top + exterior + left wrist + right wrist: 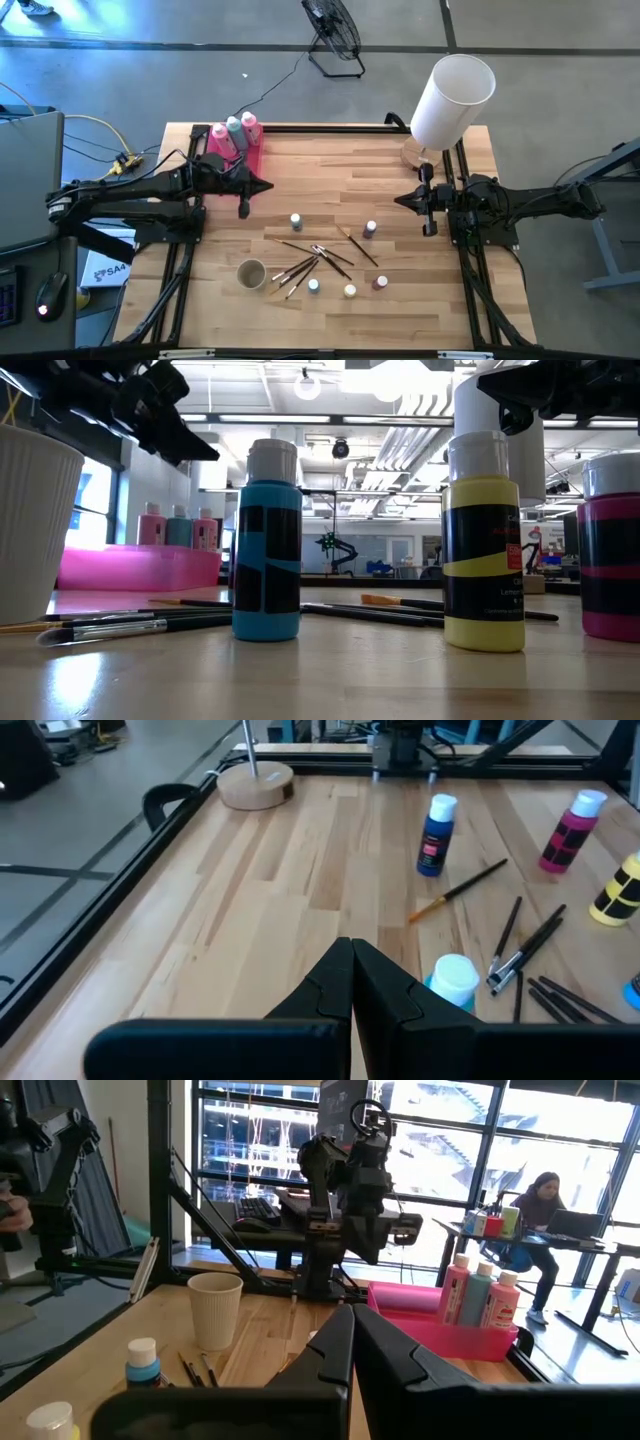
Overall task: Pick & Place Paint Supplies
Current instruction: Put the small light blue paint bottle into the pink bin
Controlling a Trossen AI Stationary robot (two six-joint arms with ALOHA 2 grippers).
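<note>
Wooden table (330, 310) with paint supplies spread around a cream paper cup (251, 274) near its front edge. Dark-handled brushes (305, 265) lie fanned just beside the cup, and small capped paint bottles (370, 229) stand scattered beyond them, apparently waiting to be gathered. Behind the cup, at the far left corner, a pink tray (256, 158) already holds two pink bottles and a teal one (234, 130), upright together. The left gripper (264, 186) hovers near the tray, fingers clenched on nothing; the right gripper (400, 200) waits opposite, below a white lampshade (452, 100), also clenched and empty, so no pick seems begun
</note>
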